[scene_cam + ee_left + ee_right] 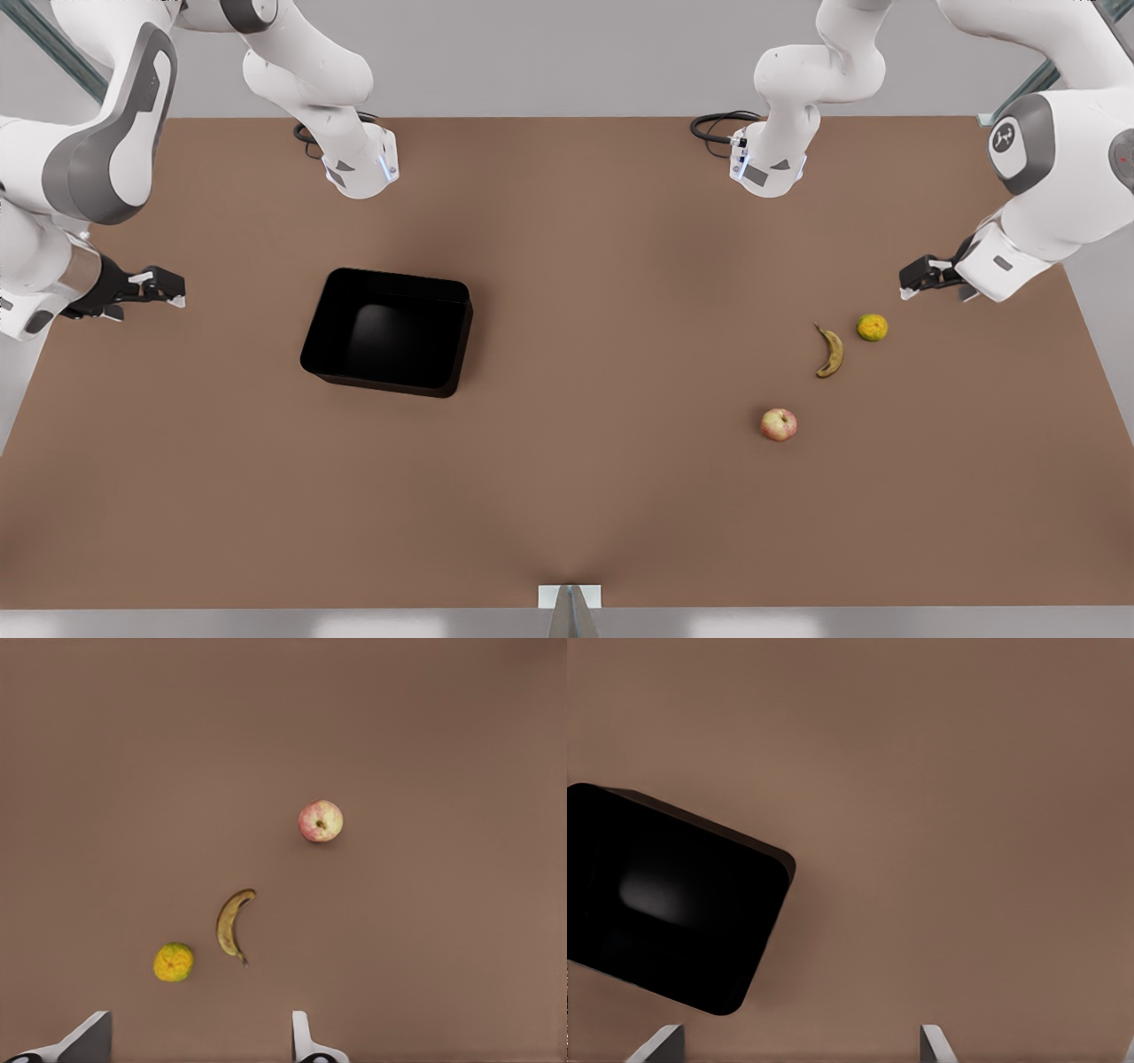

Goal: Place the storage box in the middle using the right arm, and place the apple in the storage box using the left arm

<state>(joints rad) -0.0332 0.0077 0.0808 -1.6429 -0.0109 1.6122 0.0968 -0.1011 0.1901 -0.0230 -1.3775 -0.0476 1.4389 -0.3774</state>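
- Storage box [387, 331] sits open-top and empty on the brown table [585, 496], well toward the front view's left, not yet in the middle; its long sides run roughly across that view, slightly skewed.
- Right gripper [159, 288] hovers at the front view's left edge, well apart from the box. The right wrist view matches it, with the box [669, 908] ahead of its two white fingertips [660, 1047]. These stand wide apart and hold nothing.
- The relation that matters first, in my judgement: the box lies between this gripper and the table's centre, so the arm must reach toward the centre to meet the near short wall, then carry or push the box further the same way.
- Apple [778, 424] rests alone on the table toward the front view's right, near a banana [831, 352] and an orange [872, 327] but touching neither.
- Left gripper [921, 276] hangs at the front view's right, just beyond the orange. In the left wrist view the apple [321, 821] is the farthest of the three fruits, past the banana [232, 923] and orange [174, 962].
- Its fingertips [306, 1041] are spread wide, nothing between them. This arm waits; it is clearly the nearer one to the apple.
- Likely hazard: the reach passes close over the banana.
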